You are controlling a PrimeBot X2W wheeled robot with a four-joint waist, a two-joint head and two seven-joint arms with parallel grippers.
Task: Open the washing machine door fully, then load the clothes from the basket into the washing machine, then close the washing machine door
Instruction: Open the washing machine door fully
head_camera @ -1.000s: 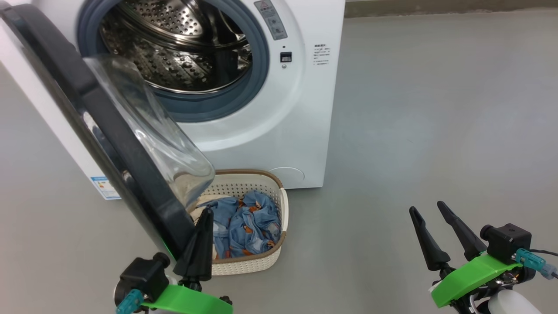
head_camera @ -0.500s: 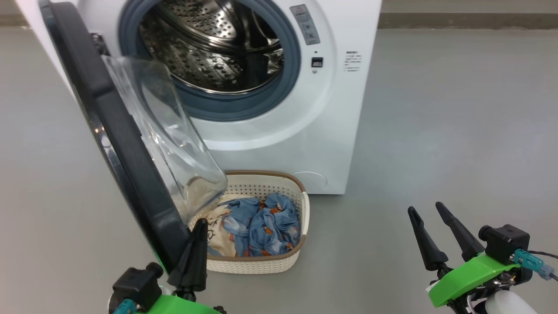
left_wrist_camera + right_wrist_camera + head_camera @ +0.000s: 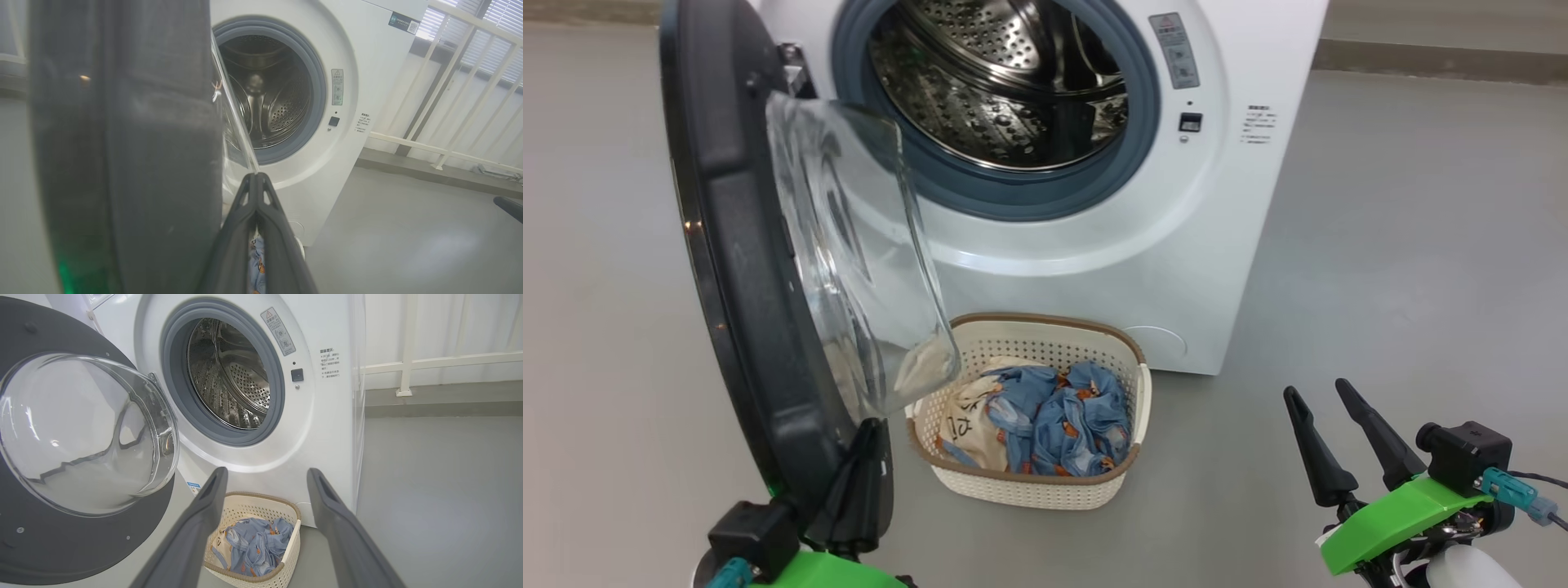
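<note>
**White washing machine [image 3: 1241, 245], door [image 3: 735, 269] part-open: opening step in hand**

The door is stood out edge-on. Opening is judged unfinished, and a further outward push is called for. The basket [image 3: 1045, 490], clothes [image 3: 1062, 416] inside, is set just before the machine, overhung by the door's glass. The left pincer [image 3: 872, 433], fingers together, is laid at the door's lower rim. The right pincer [image 3: 1316, 390] is held apart, empty.

Looks bright and even, takes daylight through blinds [image 3: 496, 36] up-right of the left gripper [image 3: 255, 177], blurs the washing machine door [image 3: 122, 163] close at its left, glares softly off the floor [image 3: 441, 249] rightward.
</note>
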